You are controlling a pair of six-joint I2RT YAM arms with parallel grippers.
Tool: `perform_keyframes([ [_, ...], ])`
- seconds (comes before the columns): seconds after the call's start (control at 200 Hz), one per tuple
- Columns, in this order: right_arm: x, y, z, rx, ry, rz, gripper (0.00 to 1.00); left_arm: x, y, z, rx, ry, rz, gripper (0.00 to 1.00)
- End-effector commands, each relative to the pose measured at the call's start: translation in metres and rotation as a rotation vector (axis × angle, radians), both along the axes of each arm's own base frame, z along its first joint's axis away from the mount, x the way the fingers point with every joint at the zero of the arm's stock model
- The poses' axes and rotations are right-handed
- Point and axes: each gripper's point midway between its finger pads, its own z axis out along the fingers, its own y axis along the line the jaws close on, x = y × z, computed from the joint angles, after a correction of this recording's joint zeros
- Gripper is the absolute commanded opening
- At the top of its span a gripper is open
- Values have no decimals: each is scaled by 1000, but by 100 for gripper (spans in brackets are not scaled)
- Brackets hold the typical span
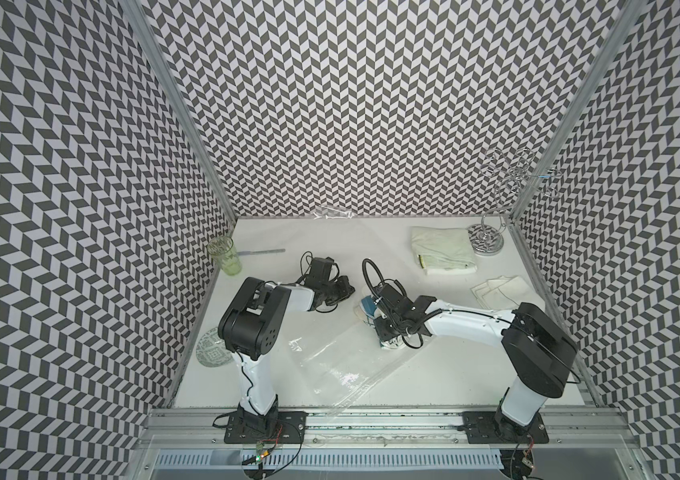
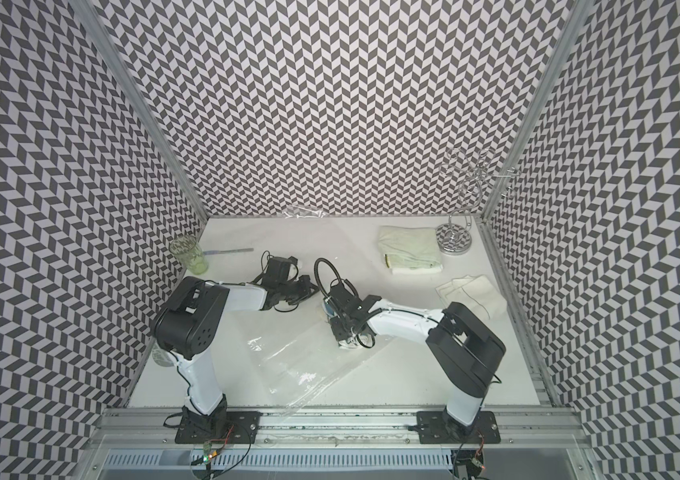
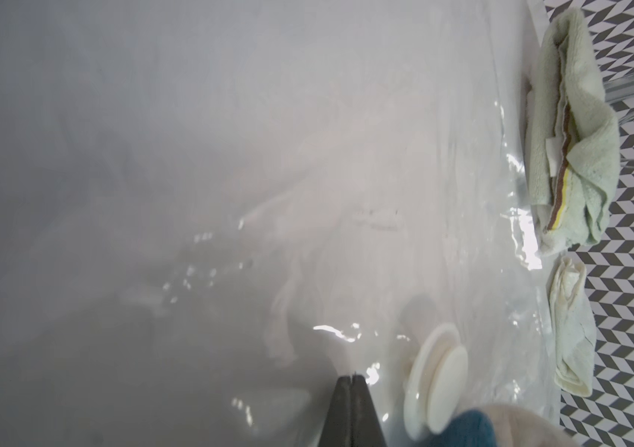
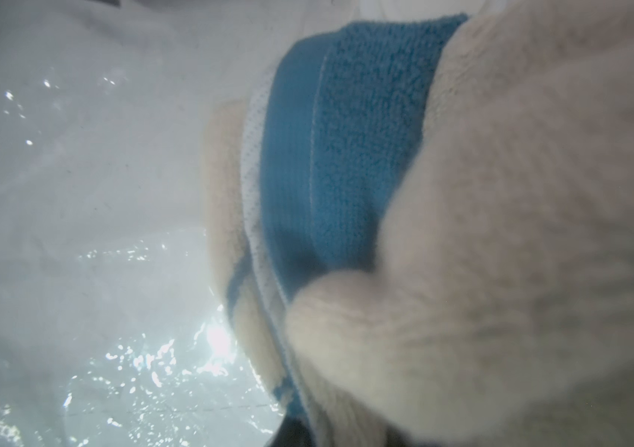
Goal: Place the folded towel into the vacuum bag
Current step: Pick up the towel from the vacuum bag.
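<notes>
The vacuum bag (image 1: 338, 365) (image 2: 300, 361) lies as a clear glossy sheet slanting from the back wall to the front rail. Its round white valve (image 3: 439, 379) sits beside my left gripper (image 3: 352, 377) (image 1: 346, 291), which is shut with a pinch of bag film (image 3: 346, 193) at its tips. My right gripper (image 1: 371, 320) (image 2: 336, 320) is shut on the folded towel (image 4: 501, 193) (image 1: 365, 309), cream with a blue band, bunched against the wrist camera over the bag's middle. The towel hides the right fingers. Whether it lies inside the film I cannot tell.
A pale green folded towel (image 1: 442, 249) and a white cloth (image 1: 500, 291) lie at the back right beside a chrome wire stand (image 1: 487, 241). A green glass (image 1: 226, 255) and a thin stick (image 1: 261, 252) are at the back left, a patterned plate (image 1: 213, 347) by the left arm.
</notes>
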Motion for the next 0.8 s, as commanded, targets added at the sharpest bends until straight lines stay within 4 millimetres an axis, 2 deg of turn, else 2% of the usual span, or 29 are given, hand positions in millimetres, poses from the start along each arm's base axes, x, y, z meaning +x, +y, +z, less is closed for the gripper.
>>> perform_keyframes([
  [0.0, -34, -9, -65, -84, 263, -8, 7, 5, 29, -39, 113, 125, 44, 0],
  [0.115, 4, 14, -52, 35, 227, -32, 6, 42, 35, -29, 122, 85, 49, 0],
  [0.205, 27, 27, -29, 121, 201, -41, 6, 62, 28, -28, 129, 77, -1, 0],
  [0.31, 35, 34, 8, 228, 191, -19, 6, 70, 24, -21, 130, 63, -30, 0],
  [0.406, 41, 25, 50, 315, 152, -19, 6, 66, 26, 2, 145, 29, -36, 3],
  [0.511, 48, -1, 83, 346, 93, -58, 6, 47, 27, 39, 170, -13, -44, 10],
  [0.586, 52, -26, 89, 326, 60, -108, 6, 21, 26, 58, 190, -37, -56, 14],
  [0.676, 63, -60, 76, 221, -3, -193, 6, -22, 21, 69, 176, -34, -70, 14],
  [0.751, 73, -85, 60, 100, -26, -250, 6, -62, 21, 63, 150, -14, -61, 12],
  [0.796, 81, -93, 53, 56, -36, -277, 6, -84, 24, 53, 136, 13, -45, 12],
])
